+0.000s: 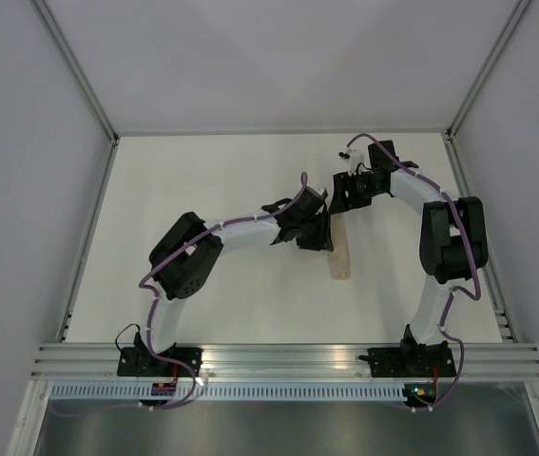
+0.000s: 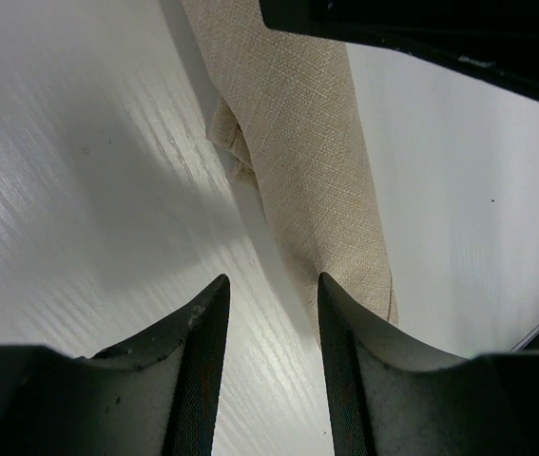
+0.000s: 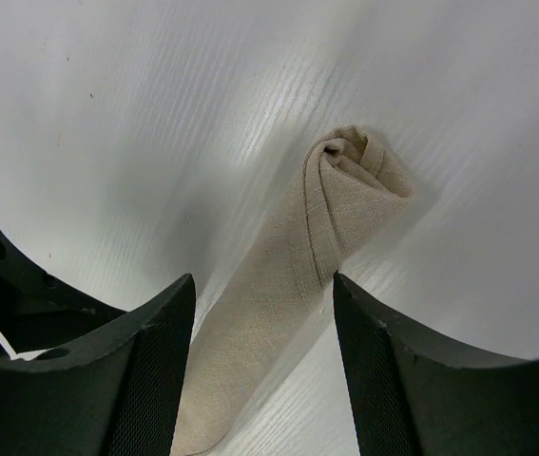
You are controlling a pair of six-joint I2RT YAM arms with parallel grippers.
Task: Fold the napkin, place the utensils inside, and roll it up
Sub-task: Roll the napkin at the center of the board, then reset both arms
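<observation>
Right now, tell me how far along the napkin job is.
Done: the napkin lies on the table, rolled into a tight tube. Whether the utensils are inside cannot be seen. In hand: nothing is gripped. The right pincer stands open astride the roll, and the left pincer is open by its end. Left: probably only withdrawing both pincers.

Far end of the napkin (image 1: 341,256) hidden, seemingly under the jaws.

Napkin (image 1: 341,255) on table (image 1: 202,180), mid-table; left gripper (image 1: 320,236) beside its left flank, right gripper (image 1: 346,203) over far end.
</observation>
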